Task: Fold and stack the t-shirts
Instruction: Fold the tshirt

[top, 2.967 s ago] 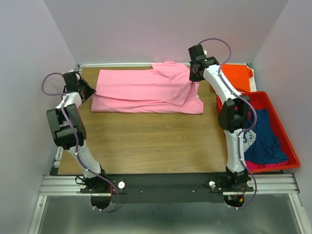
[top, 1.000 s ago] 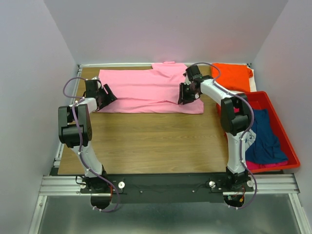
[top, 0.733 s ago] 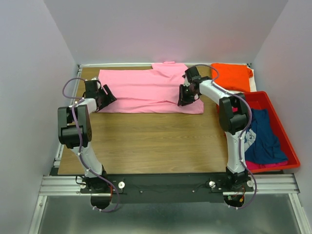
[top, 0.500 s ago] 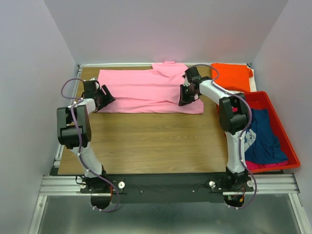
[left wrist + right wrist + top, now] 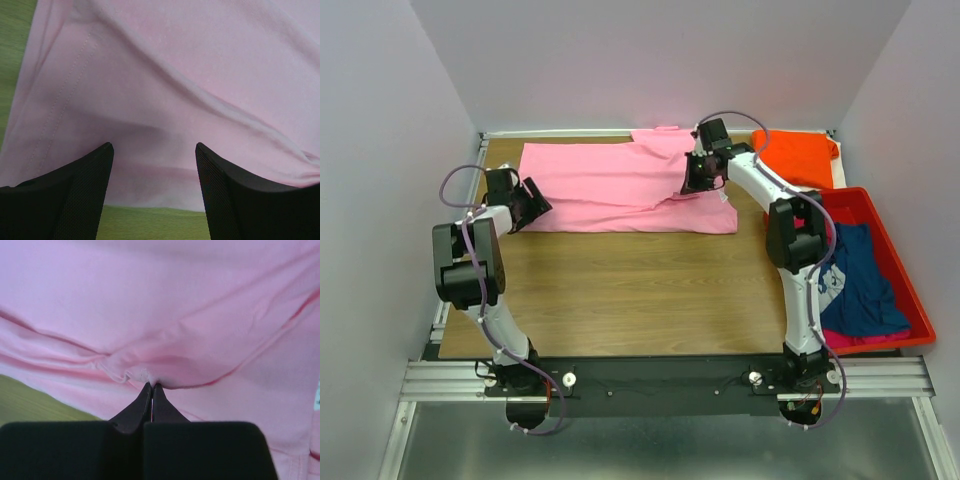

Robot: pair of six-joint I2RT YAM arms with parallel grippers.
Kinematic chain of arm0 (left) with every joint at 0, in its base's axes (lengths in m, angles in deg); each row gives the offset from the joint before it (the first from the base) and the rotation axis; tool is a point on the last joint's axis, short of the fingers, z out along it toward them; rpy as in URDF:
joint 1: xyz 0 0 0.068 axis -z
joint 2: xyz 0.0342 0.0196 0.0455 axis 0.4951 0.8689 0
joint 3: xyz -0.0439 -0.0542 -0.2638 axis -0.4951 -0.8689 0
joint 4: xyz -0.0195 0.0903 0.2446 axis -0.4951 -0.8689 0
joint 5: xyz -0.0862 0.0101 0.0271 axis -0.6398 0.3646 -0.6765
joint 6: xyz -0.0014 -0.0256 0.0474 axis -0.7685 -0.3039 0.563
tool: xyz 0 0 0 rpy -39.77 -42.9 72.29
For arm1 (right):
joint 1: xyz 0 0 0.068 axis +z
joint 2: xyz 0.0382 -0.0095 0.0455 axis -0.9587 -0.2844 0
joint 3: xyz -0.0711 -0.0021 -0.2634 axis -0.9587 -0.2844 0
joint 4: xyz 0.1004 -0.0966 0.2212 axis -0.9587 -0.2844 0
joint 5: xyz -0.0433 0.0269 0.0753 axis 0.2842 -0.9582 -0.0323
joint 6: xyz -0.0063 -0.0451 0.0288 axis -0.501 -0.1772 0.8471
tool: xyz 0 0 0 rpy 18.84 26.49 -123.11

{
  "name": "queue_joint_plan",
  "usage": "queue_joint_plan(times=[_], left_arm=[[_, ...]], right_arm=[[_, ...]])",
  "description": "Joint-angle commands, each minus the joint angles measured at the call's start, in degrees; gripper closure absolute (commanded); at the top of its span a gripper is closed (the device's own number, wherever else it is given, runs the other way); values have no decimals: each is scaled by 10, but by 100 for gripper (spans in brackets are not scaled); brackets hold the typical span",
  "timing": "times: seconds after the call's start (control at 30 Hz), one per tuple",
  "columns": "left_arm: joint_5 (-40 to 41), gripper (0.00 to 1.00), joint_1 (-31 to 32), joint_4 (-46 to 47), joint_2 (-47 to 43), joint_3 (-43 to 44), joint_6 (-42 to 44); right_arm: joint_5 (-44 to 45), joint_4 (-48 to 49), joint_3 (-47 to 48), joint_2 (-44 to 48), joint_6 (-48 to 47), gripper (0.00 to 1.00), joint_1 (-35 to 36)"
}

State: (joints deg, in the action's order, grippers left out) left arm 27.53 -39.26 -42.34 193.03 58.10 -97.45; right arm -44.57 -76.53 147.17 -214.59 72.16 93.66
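Observation:
A light pink t-shirt lies partly folded across the back of the table. My right gripper is shut on a pinch of this shirt's cloth near its right side; in the right wrist view the fingertips meet on a bunched fold of pink fabric. My left gripper is open at the shirt's left edge, with the pink hem lying between and beyond its spread fingers and nothing gripped. An orange t-shirt lies at the back right.
A red plastic bin stands at the right edge. A navy t-shirt lies in it with magenta cloth showing under it. Bare wood stretches in front of the pink shirt.
My right gripper has shut on the pink cloth and drawn it slightly toward the back. The left gripper has opened and then shifted a little to the left.

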Motion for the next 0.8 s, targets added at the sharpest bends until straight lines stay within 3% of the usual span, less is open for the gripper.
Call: queue_joint_plan(times=[0.0, 0.3, 0.77], left_arm=[[9, 25, -11, -13, -20, -18, 14], [11, 25, -23, -13, -34, -41, 21], [2, 25, -22, -9, -30, -51, 22]], right_arm=[[-14, 0, 63, -50, 2, 100, 6], [-29, -1, 207, -144, -2, 99, 7], [-44, 3, 250, -180, -27, 96, 24]])
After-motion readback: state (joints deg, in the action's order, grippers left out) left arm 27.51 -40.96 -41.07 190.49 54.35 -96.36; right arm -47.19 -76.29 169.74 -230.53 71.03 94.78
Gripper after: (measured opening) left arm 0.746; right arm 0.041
